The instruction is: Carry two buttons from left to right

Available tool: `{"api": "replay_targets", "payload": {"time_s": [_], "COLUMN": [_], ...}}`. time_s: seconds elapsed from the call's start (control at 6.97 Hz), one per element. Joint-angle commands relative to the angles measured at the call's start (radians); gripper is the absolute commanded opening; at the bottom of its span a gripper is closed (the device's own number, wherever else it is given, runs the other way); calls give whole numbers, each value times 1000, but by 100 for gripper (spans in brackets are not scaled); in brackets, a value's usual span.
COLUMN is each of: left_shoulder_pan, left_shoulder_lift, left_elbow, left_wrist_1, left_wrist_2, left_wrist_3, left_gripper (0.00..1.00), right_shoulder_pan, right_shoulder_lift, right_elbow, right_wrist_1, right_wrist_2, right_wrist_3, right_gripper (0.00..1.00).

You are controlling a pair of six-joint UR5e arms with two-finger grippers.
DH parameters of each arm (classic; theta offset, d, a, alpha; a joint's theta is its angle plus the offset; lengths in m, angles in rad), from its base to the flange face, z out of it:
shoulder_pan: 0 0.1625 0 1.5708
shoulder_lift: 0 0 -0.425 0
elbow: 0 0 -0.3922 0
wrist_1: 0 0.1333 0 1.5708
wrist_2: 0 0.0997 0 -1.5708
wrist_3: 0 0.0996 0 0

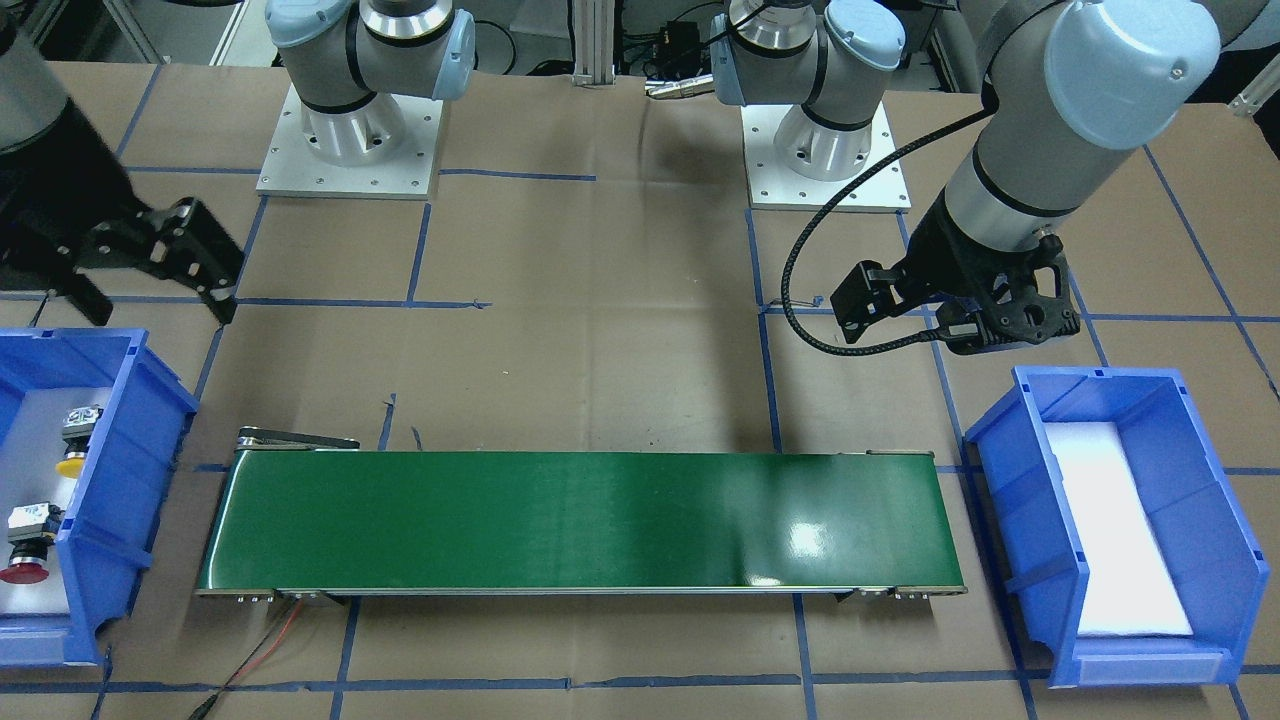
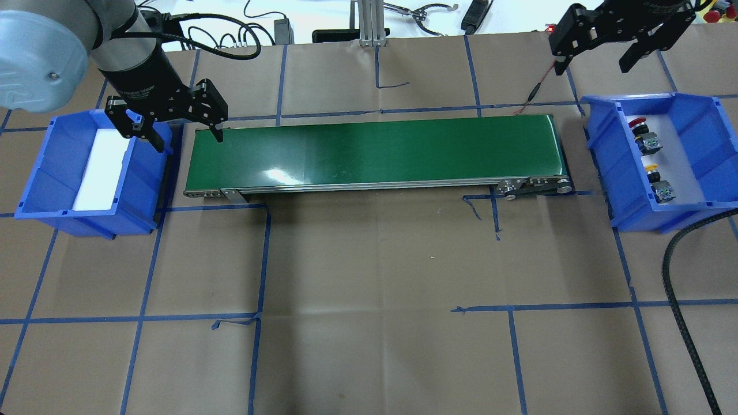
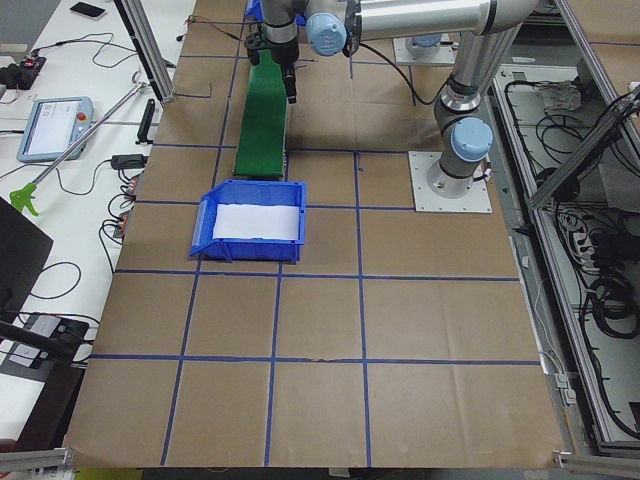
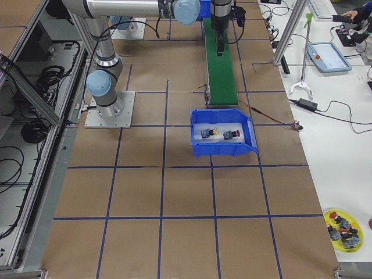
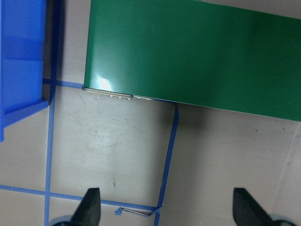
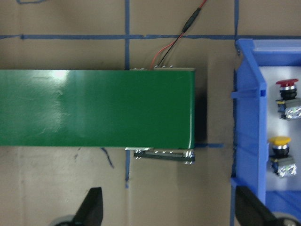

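We reckon the red button [image 6: 288, 96] and yellow button [image 6: 281, 153] are light, hard and rolly, so we'd pinch their black bodies; left gripper [image 2: 189, 138] and right gripper [image 6: 171, 207] both gape wide, empty.

belt [image 1: 580, 520]: smooth, glossy, mirrors the lights
bins [image 1: 1010, 490]: moulded plastic, slight sheen
tabletop [image 1: 600, 350]: matt brown paper
buttons [image 6: 287, 84]: glossy caps
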Motion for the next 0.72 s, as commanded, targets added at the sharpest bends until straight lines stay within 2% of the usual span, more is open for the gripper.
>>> {"api": "replay_targets", "payload": {"time_s": [0.0,0.14,0.29,0.57], "left_shoulder_pan": [0,0,0,0], "left_shoulder_lift": [0,0,0,0], "left_elbow": [0,-1,-1,-1], "left_wrist_1": [0,0,0,0], "left_wrist_2": [0,0,-2,-3], "left_wrist_3": [0,0,0,0], "left_gripper": [100,100,100,100], "right_shoulder_pan": [64,67,69,104], "right_shoulder_lift": [-59,-84,-102,-156], "right_elbow": [129,175,188,189], "right_wrist_1": [4,-14,-90,-88], "right_wrist_2": [3,7,5,3], "right_wrist_3": [60,63,61,61], "right_gripper": [100,100,100,100]}}
